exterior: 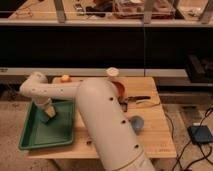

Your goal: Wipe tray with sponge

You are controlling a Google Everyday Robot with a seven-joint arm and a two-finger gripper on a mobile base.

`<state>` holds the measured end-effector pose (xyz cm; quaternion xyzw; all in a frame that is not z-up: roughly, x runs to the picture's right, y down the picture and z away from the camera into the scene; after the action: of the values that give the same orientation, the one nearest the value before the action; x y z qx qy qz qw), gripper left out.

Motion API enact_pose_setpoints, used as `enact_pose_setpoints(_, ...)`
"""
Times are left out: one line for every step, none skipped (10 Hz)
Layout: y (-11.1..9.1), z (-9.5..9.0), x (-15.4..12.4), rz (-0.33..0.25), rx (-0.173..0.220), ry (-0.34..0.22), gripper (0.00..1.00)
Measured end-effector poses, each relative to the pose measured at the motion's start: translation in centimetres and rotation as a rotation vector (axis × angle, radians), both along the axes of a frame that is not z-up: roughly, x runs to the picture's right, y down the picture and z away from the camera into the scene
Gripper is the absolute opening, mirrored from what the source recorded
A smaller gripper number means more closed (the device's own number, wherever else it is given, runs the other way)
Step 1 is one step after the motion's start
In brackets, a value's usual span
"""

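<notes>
White robot arm (100, 115) reaching left over a light wooden table (152, 127). Its gripper (47, 112) hangs low over the far part of the large shallow green plastic tray (47, 137), clamped on the small teal-and-yellow sponge block (49, 118). Contact with the tray floor cannot be judged. A round orange fruit (65, 78) lies just beyond the tray, and a round maroon plate (120, 90) lies to the right.

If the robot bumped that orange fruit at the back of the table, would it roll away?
Probably. The orange fruit looks round like a ball, so a nudge would likely send it rolling. It sits near the wooden table's back edge, so it might fall off. A bump seems unlikely: the gripper is down over the green tray, away from it.
</notes>
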<state>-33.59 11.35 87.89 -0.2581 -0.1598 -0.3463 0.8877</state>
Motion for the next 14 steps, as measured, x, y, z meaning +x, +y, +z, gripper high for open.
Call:
enact_pose_setpoints(0.1, 0.0, 1.7, 0.023, -0.003, 0.016, 0.00)
enact_pose_setpoints(0.5, -0.3, 4.4, 0.057, -0.009, 0.038, 0.00)
enact_pose_setpoints(0.7, -0.5, 6.4, 0.082, -0.010, 0.054, 0.00)
enact_pose_setpoints(1.0, -0.9, 8.1, 0.112, -0.012, 0.064, 0.00)
enact_pose_setpoints(1.6, -1.4, 9.7, 0.115, -0.017, 0.073, 0.00)
enact_pose_setpoints(2.1, -1.9, 10.4, 0.110, -0.018, 0.067, 0.00)
enact_pose_setpoints(2.8, -2.5, 10.6, 0.099, -0.022, 0.056, 0.00)
enact_pose_setpoints(3.4, -3.1, 10.3, 0.086, -0.027, 0.047, 0.00)
enact_pose_setpoints(4.5, -4.0, 9.3, 0.070, -0.038, 0.034, 0.00)
enact_pose_setpoints(6.0, -5.2, 7.9, 0.052, -0.053, 0.023, 0.00)
enact_pose_setpoints(7.4, -6.1, 6.8, 0.035, -0.065, 0.012, 0.00)
enact_pose_setpoints(8.7, -7.1, 5.4, 0.017, -0.078, -0.006, 0.00)
enact_pose_setpoints(9.7, -7.7, 3.7, -0.006, -0.085, -0.026, 0.00)
enact_pose_setpoints(10.3, -8.2, 1.6, -0.031, -0.088, -0.057, 0.00)
